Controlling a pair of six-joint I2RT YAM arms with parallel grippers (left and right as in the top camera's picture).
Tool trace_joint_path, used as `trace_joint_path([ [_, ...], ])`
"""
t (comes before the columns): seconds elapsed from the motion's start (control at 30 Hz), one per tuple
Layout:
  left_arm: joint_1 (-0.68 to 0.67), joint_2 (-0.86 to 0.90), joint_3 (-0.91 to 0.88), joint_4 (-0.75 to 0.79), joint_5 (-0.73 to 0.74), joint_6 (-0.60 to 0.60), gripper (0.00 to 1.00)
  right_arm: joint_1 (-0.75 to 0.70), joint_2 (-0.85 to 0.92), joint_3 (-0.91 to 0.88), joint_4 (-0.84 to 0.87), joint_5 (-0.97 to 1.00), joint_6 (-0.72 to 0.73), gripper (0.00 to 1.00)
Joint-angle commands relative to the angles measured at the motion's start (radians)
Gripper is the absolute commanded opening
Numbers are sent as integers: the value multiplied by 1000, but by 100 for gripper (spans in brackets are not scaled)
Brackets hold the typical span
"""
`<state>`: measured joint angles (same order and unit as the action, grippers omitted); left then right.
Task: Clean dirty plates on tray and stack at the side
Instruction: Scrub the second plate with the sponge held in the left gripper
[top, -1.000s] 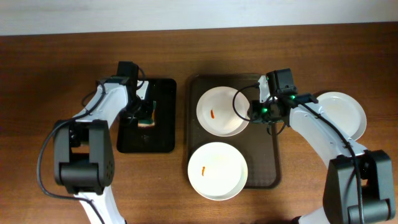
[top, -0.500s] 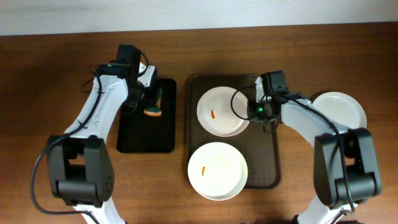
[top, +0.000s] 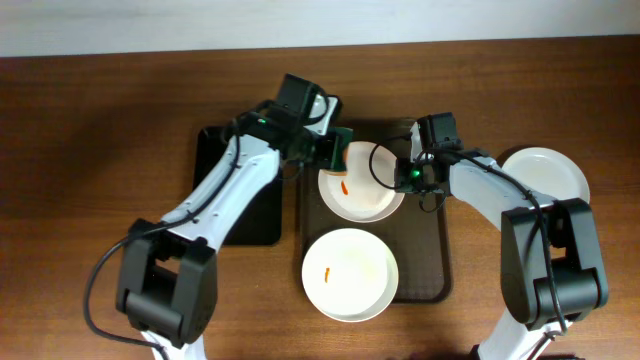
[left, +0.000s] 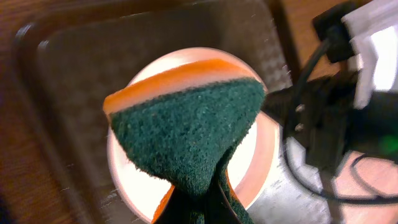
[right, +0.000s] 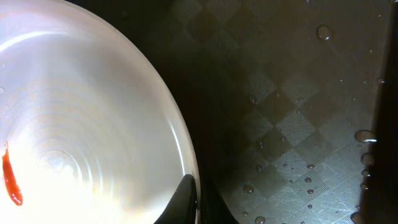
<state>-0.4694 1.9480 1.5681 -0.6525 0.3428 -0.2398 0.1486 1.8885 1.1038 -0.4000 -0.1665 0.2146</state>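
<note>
Two dirty plates lie on the dark brown tray. The far plate has an orange smear left of its centre. The near plate has one too. A third white plate lies on the table to the right of the tray, with no smear visible. My left gripper is shut on a green and orange sponge and holds it over the far plate's left edge. My right gripper is shut on the far plate's right rim. The smear shows in the right wrist view.
A smaller black tray lies left of the brown tray, partly under my left arm. Water drops dot the brown tray's patterned floor. My two grippers are close together over the far plate.
My left arm has lifted the sponge off the black tray and swung it right, to the far plate. My right gripper has closed in on that plate's right rim.
</note>
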Motion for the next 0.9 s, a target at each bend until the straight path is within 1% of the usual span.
trace_joint_path([
  [0.0,-46,101,19,33,-10,-161,0,1,31,2,-15,32,11,4],
  [0.07,-65,185,19,57,-10,-243,0,1,31,2,-16,32,11,4],
  [0.1,-66,210,19,63,0,-259,0,1,31,2,-16,32,11,4],
  [0.2,-68,261,19,76,59,-261,0,1,31,2,-18,32,11,4],
  [0.3,-67,281,19,60,27,-225,0,1,31,2,-32,32,11,4],
  [0.37,-66,285,19,33,-60,-207,0,1,31,2,-38,32,11,4],
  [0.47,-64,285,28,-53,-220,-146,0,1,31,2,-52,32,11,4],
  [0.53,-68,285,71,-101,-321,-120,0,1,31,2,-61,32,11,4],
  [0.57,-75,285,98,-131,-420,-100,0,1,31,2,-68,32,11,4],
  [0.63,-107,285,119,-155,-667,-32,0,1,31,2,-79,32,12,4],
  [0.7,-122,285,120,-164,-726,-31,0,1,31,2,-84,32,16,4],
  [0.77,-129,285,142,-196,-750,-32,0,1,31,2,-92,41,32,4],
  [0.87,-120,284,253,-301,-752,-35,0,1,31,2,-99,45,34,4],
])
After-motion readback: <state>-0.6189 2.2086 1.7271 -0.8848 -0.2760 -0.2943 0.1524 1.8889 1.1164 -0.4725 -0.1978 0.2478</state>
